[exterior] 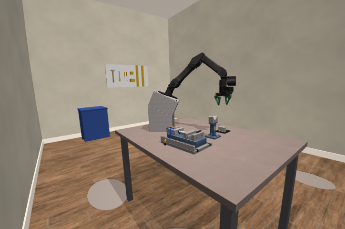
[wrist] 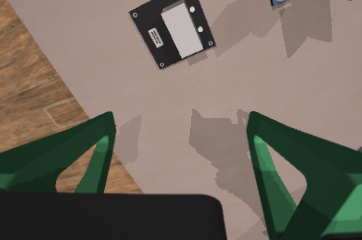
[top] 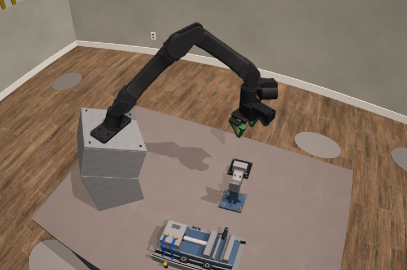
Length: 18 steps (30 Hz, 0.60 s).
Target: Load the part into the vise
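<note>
The end effector [top: 244, 128] is held high above the far edge of the counter [top: 306, 203], its green fingers spread wide with nothing between them. The block [top: 240, 165] is seen lying on the black plate [top: 248, 173] right of centre in the top view, just behind the blue-footed V-block stand [top: 233, 199]; the vise [top: 207, 246] sits at the lower middle of that frame, well apart from both, with nothing between its jaws.

In the wrist view the block [wrist: 181, 31] is found near the top edge, midway between left and right, while the two fingers frame the lower left and lower right corners. The block therefore lies ahead of the end effector, toward the top of that picture, and well below it. Its long axis is tilted in the frame, running from upper left to lower right at a steep angle, whereas the line between the fingertips runs nearly level across the picture. The fingers are thus judged to be neither square to the block's long sides nor centred over it.

The coming move is judged to call for a forward shift over the plate, a small wrist turn until the short dimension lies between the fingers, and then a descent. Which face carries the slot cannot be made out.
</note>
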Motion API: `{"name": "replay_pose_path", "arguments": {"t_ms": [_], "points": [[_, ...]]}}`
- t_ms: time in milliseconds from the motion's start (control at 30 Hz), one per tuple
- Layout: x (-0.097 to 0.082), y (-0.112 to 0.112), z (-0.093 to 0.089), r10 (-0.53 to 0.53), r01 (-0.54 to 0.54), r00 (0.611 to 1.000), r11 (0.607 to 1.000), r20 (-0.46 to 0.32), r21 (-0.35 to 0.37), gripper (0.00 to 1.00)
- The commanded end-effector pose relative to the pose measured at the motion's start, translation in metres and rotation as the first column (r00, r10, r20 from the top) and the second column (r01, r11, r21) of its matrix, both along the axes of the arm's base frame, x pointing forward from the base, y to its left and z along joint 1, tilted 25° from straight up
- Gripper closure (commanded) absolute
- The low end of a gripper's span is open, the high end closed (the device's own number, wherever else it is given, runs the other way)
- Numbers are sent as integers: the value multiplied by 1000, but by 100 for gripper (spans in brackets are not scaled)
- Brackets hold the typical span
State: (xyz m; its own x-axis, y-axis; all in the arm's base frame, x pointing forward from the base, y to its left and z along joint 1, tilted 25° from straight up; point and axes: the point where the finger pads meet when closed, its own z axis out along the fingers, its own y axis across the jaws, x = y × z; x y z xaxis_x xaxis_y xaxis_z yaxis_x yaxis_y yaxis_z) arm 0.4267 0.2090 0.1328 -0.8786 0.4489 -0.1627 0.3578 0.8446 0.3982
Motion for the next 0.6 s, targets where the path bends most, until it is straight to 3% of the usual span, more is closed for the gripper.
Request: {"name": "replay_pose_path", "arguments": {"t_ms": [0,233,500,567], "points": [[4,-3,10,73,-72,996,997,43,-33,19],[3,-3,9,229,-221,970,970,80,-98,19],[2,-3,8,406,-383,907,906,111,-177,19],[2,-3,8,406,-383,907,906,111,-177,19]]}}
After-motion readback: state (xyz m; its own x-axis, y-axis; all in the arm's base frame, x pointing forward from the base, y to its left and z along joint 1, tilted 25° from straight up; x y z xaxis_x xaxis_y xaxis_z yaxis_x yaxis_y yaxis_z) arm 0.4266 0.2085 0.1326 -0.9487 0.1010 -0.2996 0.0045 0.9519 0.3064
